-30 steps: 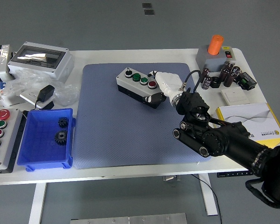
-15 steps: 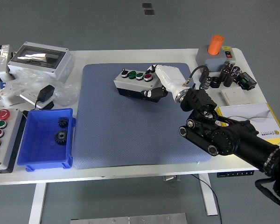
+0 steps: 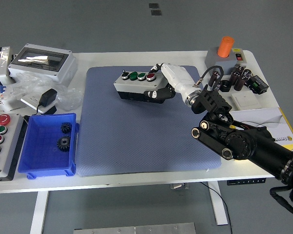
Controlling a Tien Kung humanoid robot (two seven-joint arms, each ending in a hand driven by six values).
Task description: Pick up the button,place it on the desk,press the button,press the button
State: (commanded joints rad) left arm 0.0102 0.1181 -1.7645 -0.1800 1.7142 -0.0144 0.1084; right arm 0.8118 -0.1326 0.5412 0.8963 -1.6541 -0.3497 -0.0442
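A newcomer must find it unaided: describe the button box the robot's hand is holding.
Start at the blue mat covering the table's middle. Near its far edge sits a grey button box, gripped at its right end by the right hand. It has a single row of four buttons, unlike the bigger multicoloured panel at the table's left edge.

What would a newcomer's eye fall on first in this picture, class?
The white robot hand gripping a grey button box on the blue mat at the table's middle. Next, the bright blue bin holding two black gears at front left, and the orange-topped grey unit at the far right corner.
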